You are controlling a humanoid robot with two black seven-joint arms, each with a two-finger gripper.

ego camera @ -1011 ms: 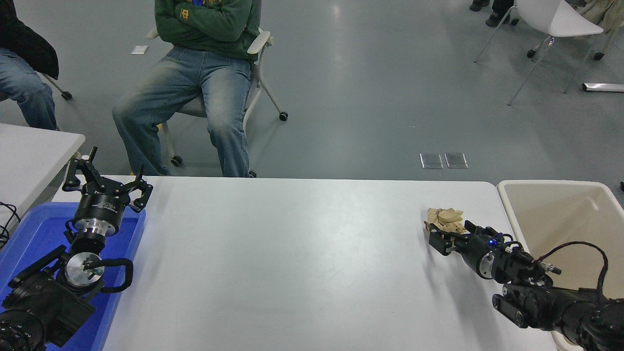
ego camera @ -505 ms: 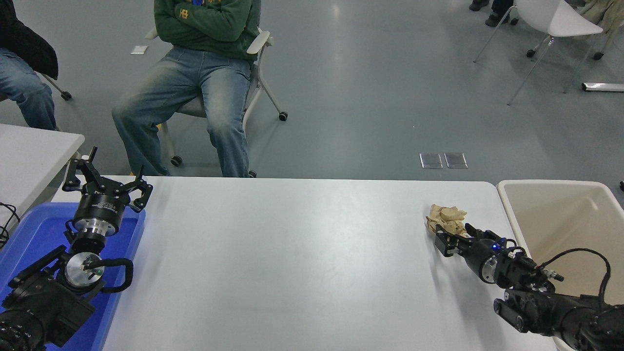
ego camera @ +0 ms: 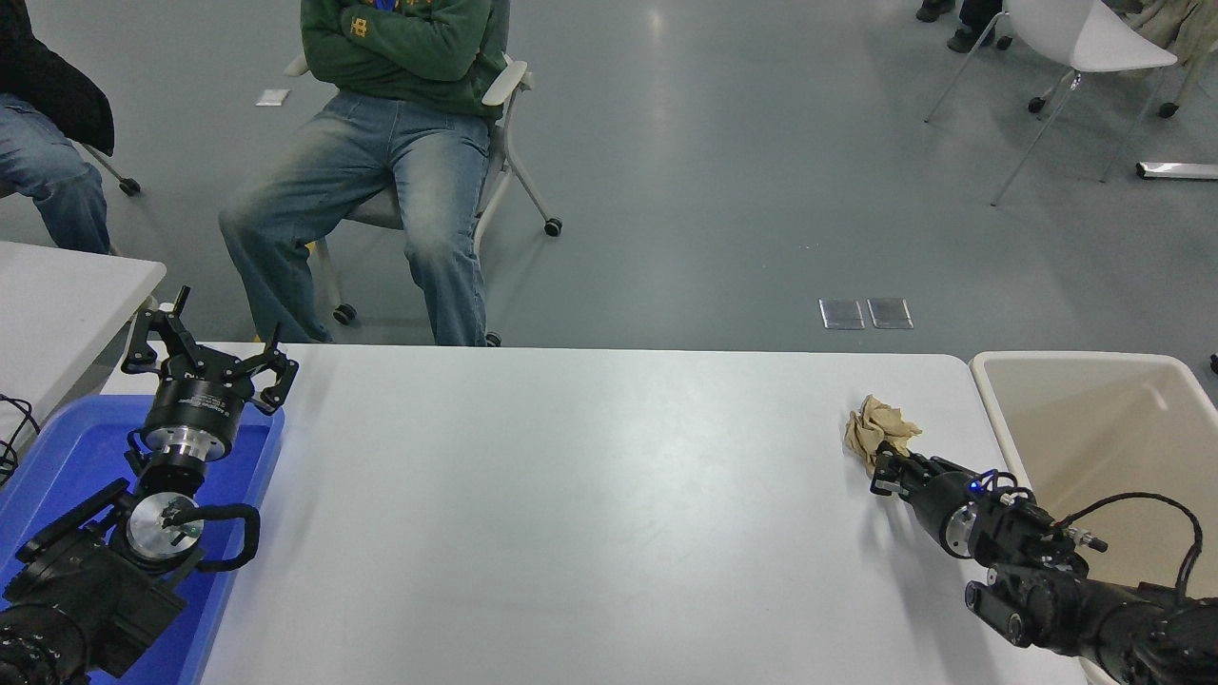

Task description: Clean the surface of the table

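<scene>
The white table surface [ego camera: 590, 495] fills the middle of the head view. A crumpled brown paper wad [ego camera: 877, 429] is at its far right. My right gripper [ego camera: 887, 460] comes in from the lower right and is shut on the near edge of the wad, which looks squeezed narrow between its fingers. My left gripper [ego camera: 205, 357] is parked at the lower left above a blue tray, its fingers spread open and empty.
A blue plastic tray [ego camera: 67, 457] lies under the left arm. A beige bin [ego camera: 1094, 428] stands just off the table's right edge. A smaller white table [ego camera: 57, 304] is at the far left. Two seated people [ego camera: 381, 171] are beyond the far edge.
My right gripper has closed on the paper wad and shifted right, toward the bin. The wad is now pinched narrower. The left arm has not moved.
</scene>
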